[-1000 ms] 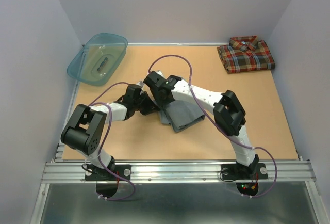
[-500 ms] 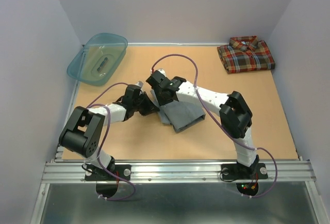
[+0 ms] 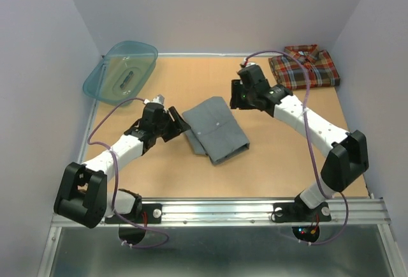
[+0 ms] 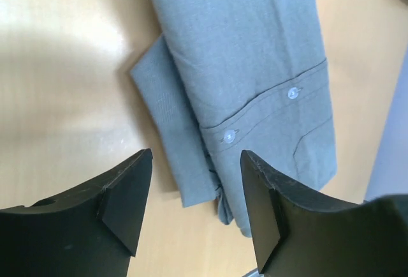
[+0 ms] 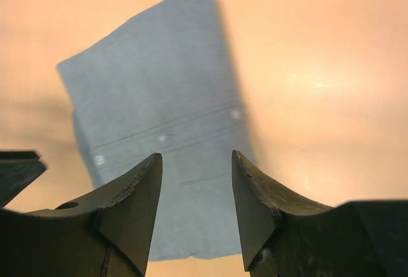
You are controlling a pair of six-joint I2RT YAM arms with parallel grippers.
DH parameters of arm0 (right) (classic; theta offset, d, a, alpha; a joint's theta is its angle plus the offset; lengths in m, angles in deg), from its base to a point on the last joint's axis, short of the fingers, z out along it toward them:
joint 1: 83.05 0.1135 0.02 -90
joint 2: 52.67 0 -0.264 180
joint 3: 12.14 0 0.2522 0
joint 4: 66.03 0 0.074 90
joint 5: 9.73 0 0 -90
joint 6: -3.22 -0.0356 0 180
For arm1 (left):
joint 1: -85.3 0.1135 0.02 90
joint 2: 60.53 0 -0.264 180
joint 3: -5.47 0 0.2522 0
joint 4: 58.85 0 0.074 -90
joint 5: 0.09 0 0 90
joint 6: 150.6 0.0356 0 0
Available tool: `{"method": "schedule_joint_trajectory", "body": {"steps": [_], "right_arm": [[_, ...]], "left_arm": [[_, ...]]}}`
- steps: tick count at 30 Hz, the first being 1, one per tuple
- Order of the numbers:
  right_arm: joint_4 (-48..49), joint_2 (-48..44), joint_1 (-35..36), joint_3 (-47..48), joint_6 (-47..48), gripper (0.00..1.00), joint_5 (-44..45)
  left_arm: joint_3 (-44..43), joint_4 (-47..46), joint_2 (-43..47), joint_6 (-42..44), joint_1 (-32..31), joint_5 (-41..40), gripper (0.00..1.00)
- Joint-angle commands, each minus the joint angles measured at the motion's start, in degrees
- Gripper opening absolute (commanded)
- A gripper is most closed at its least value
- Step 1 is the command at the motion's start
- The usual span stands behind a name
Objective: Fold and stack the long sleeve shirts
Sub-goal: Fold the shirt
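Left gripper point(image 4: 197, 207) and right gripper point(image 5: 196, 207): jaws apart, empty, flanking the folded grey shirt point(image 3: 217, 129). Fold looks finished; stacking with plaid shirt point(image 3: 304, 67), beyond right gripper, remains.

Robot lab cell, white walls point(image 3: 38, 66), aluminium rail point(image 3: 217, 210)

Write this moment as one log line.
grey shirt: folded, on table | plaid shirt: folded, far right corner | left pincer: open, empty | right pincer: open, empty | stack: not yet

High rear overview, two close wrist views; grey shirt point(image 3: 217, 130) in all
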Motion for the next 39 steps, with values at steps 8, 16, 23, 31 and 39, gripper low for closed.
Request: {"method": "schedule_joint_trajectory", "body": {"steps": [8,16,23,31,39], "right_arm": [[19.0,-10.17,-8.8,-18.51,-6.53,0.5,-23.55],[31.13,-8.6,-11.98,-24.58,-11.02,0.48,-37.55],[39.48,-4.3,-12.06,-32.21,-14.18,0.47,-42.13],[48.01,0.8,-12.15,-45.49,-13.66,0.46,-44.24],[55.4,2.92,-13.56,-52.71,-14.01,0.46,-48.1]], "left_arm": [[-8.23,1.31,0.72,2.13,-6.87,1.93,0.59],[-14.93,-2.05,-11.85,6.78,-14.54,11.25,0.39],[-12.3,-1.78,-19.15,13.19,-15.25,19.07,0.27],[-9.05,2.44,-26.01,14.61,-14.02,19.26,0.02],[-6.05,5.95,-25.23,16.36,-8.39,18.82,0.0]]}}
